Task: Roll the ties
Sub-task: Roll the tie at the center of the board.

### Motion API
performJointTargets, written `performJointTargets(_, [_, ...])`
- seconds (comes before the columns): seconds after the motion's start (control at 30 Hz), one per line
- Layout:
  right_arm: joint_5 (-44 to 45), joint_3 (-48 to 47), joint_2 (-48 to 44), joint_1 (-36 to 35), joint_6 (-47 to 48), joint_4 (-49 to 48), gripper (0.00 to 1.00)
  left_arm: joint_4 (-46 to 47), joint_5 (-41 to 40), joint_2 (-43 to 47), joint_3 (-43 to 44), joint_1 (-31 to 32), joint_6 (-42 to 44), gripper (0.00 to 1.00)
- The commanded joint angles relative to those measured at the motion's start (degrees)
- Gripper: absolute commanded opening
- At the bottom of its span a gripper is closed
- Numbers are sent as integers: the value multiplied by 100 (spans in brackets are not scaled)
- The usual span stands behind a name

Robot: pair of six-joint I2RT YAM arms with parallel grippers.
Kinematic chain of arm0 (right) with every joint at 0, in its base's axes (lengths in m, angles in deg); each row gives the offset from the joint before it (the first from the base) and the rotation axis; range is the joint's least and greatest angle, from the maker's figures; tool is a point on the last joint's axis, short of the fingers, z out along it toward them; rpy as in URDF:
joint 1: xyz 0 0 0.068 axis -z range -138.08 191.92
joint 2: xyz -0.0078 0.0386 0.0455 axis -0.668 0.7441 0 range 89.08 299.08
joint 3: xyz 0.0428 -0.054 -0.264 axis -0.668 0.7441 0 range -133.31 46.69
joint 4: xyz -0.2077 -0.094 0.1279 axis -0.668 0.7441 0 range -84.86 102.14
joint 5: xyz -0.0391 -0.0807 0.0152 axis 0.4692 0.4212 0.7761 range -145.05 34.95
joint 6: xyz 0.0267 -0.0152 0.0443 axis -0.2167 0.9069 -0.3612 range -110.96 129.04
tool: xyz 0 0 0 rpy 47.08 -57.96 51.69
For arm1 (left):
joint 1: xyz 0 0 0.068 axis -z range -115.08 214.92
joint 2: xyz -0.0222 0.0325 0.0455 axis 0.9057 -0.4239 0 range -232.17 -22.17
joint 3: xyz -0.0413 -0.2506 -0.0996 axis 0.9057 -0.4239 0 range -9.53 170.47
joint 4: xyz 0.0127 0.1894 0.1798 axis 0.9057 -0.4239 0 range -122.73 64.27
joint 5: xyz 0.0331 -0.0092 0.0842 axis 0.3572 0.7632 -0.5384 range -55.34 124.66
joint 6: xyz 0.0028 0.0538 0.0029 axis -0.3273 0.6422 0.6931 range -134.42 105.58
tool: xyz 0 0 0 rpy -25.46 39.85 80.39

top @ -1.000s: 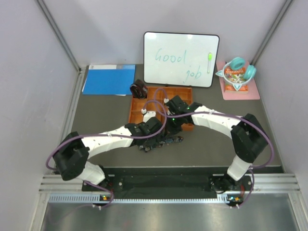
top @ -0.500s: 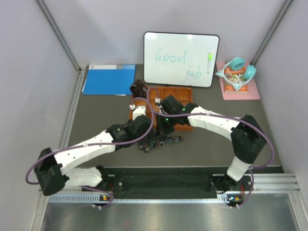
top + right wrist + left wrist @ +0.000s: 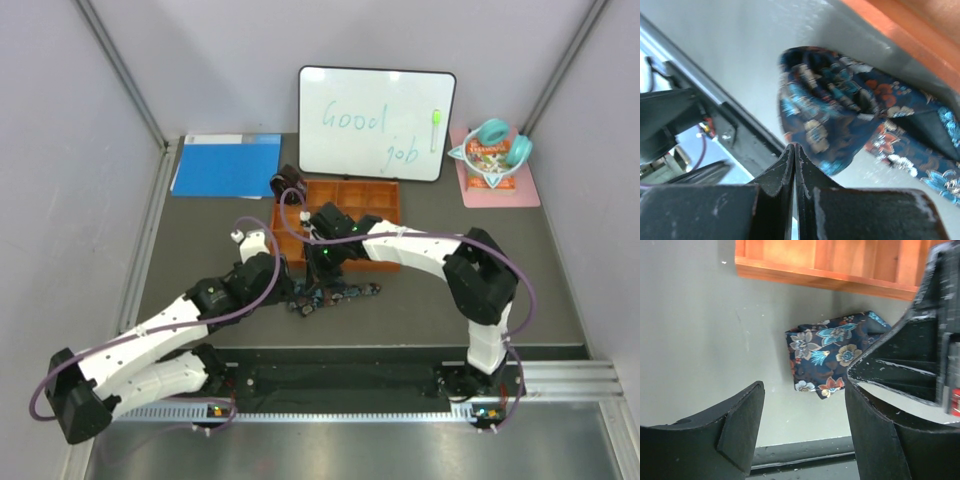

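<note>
Pulled back toward the lower left of the top view within the last second, the left arm now stretches diagonally across the counter point(image 3: 200, 240), while the right arm's elbow has folded inward. The left fingers point(image 3: 281, 288) sit just left of the floral tie point(image 3: 332, 296), which lies as a crumpled strip on the counter just below the orange tray point(image 3: 385, 187) and has not shifted. The right fingers point(image 3: 328, 264) point down over the tie's left part. The brown tie point(image 3: 288, 185) is coiled at the tray's upper left corner, with a whiteboard point(image 3: 375, 122) propped behind.

From the left wrist, the left fingers point(image 3: 737, 427) stand wide apart at the bottom of the frame, holding nothing. The floral tie point(image 3: 822, 357) lies folded on the counter point(image 3: 700, 340) beyond them, below the orange tray point(image 3: 815, 275) at the top edge; its right end is hidden behind a dark machine part.

From the right wrist, the right fingers point(image 3: 794, 156) are pressed together at bottom centre. Their tips overlap the lower edge of the bunched floral tie point(image 3: 840, 97); contact cannot be judged. The orange tray point(image 3: 900, 25) crosses the upper right corner.
</note>
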Motion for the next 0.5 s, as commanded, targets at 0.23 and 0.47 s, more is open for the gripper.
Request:
performJointTargets(0.23, [347,-1,350,51,252,47,0,761,296,283,-697,-392,-102,72])
performJointTargets(0.47, [382,157,297,182,296,12,0,1806,692,222,-1182,-568,-49,72])
